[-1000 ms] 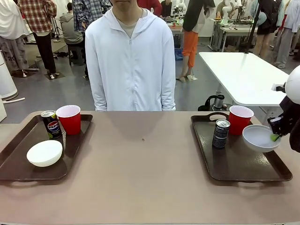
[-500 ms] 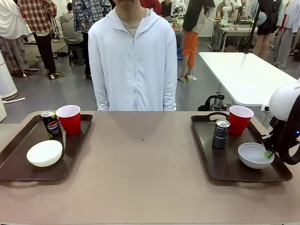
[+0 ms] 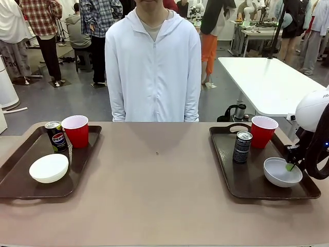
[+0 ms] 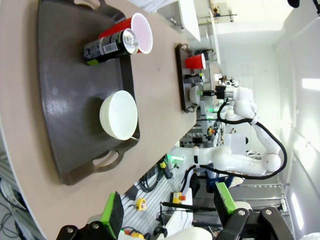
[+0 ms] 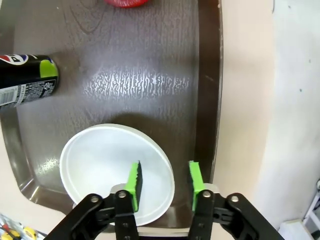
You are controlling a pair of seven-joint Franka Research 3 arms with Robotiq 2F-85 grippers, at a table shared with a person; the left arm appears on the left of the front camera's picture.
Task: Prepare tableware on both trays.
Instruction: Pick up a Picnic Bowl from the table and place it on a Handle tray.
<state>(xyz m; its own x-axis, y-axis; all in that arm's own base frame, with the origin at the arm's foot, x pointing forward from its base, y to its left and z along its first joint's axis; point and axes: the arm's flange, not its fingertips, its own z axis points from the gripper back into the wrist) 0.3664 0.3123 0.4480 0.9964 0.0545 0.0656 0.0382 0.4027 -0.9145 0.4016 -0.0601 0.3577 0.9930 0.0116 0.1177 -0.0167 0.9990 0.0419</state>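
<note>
On the left tray point(image 3: 15, 177) stand a Pepsi can point(image 3: 55, 136), a red cup point(image 3: 76, 130) and a white bowl point(image 3: 49, 168). The right tray point(image 3: 247, 180) carries a dark can point(image 3: 242, 146), a red cup point(image 3: 263, 131) and a white bowl point(image 3: 280, 173) at its near right corner. My right gripper point(image 3: 291, 165) hovers over that bowl's right rim. Seen from the right wrist, the gripper point(image 5: 164, 179) is open, one pad inside the bowl point(image 5: 110, 165), the other outside, the rim loose between them. My left gripper point(image 4: 168, 207) is open and empty, back from the left tray point(image 4: 65, 100).
A person in a white hooded jacket point(image 3: 152, 67) stands at the far edge, hands out of sight. Bare tabletop point(image 3: 154, 175) stretches between the two trays. The right tray's rim point(image 5: 207, 75) runs close to the table's right edge.
The right gripper lowered the white bowl from above the right tray onto it, then opened its fingers around the rim. The left tray's things stayed put.
</note>
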